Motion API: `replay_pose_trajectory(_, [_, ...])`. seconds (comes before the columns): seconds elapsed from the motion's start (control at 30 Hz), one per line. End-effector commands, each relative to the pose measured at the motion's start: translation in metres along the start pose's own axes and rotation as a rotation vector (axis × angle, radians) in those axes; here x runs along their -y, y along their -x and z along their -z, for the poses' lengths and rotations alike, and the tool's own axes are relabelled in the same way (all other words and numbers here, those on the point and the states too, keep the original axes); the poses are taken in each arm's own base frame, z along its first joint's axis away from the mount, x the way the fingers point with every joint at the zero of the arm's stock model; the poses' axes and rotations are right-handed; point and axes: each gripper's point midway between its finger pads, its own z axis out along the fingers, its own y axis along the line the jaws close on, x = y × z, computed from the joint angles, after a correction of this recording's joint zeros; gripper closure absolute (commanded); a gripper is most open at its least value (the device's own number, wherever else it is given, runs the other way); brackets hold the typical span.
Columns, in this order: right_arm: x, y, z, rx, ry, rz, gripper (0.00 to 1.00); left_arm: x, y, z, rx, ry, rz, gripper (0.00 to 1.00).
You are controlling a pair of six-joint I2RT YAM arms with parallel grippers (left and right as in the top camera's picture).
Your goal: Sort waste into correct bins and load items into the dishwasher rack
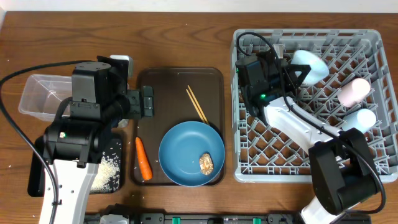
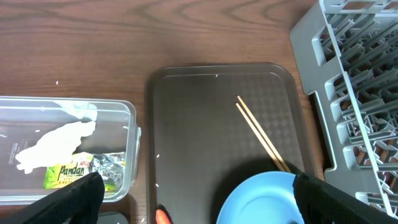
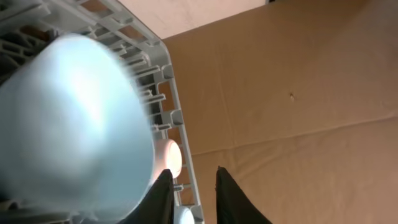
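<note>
My left gripper hangs wide open over the brown serving tray, holding nothing. The clear tub holds a white napkin and a green-yellow wrapper. Rice grains lie in the black tray. A carrot, chopsticks and the blue plate carrying a brownish lump rest on the serving tray. Inside the grey rack sit the pale blue bowl, a pink cup and a pale blue cup. My right gripper stands beside the bowl, fingers slightly apart, nothing between them.
The brown serving tray lies between the bins and the rack. The rack's far wall runs just past my right fingers, with brown cardboard beyond it. Cables trail from both arms.
</note>
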Motion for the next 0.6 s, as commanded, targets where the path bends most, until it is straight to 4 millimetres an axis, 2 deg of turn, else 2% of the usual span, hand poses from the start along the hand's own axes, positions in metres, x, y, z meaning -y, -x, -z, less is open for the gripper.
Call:
replay_pose_trajectory(0.0, [0.014,0.002,0.004,-0.021,-0.076,-0.109,0.79,0.001,0.006,0.005,0.017,-0.007,0.007,0.02])
replay_pose_trajectory(0.3, [0.034,0.030,0.012,0.029,-0.061,-0.341,0.56,0.001,0.006,0.005,0.017,-0.007,0.008,0.02])
replay_pose_trajectory(0.43, [0.036,0.056,0.013,0.124,0.016,-0.382,0.49,0.001,0.006,0.005,0.017,-0.007,0.007,0.02])
replay_pose_trajectory(0.57, [0.048,0.092,0.020,0.264,0.076,-0.436,0.39,0.001,0.006,0.005,0.017,-0.007,0.007,0.02])
